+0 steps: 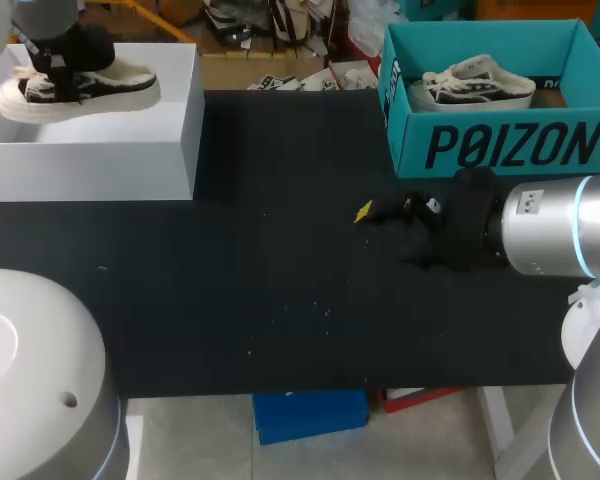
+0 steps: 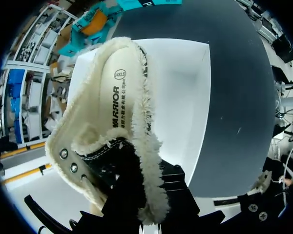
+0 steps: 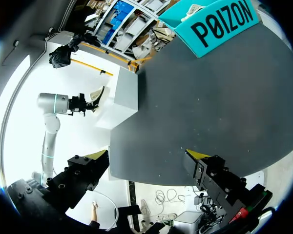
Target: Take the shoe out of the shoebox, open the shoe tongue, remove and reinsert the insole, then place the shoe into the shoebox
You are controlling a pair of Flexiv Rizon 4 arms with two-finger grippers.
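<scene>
Two cream fleece-lined shoes with black panels are present. One shoe [image 1: 90, 88] is held in the air over the single open white rectangular box [image 1: 90, 150], with the left gripper [image 1: 52, 65] clenched on its collar. The second shoe [image 1: 477, 83] sits inside the single teal cardboard shoebox [image 1: 510, 145]. The right gripper [image 3: 147, 156] hangs released, grasping nothing, over the black surface [image 1: 280, 270], near the shoebox.

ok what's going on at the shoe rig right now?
The left gripper is at the fleece-lined shoe held over the open white box. The insole is visible inside the shoe. The gripper actually grips it. The right gripper hovers over the black table in front of the teal shoebox, fingers open and empty. A second shoe lies in the box.
</scene>
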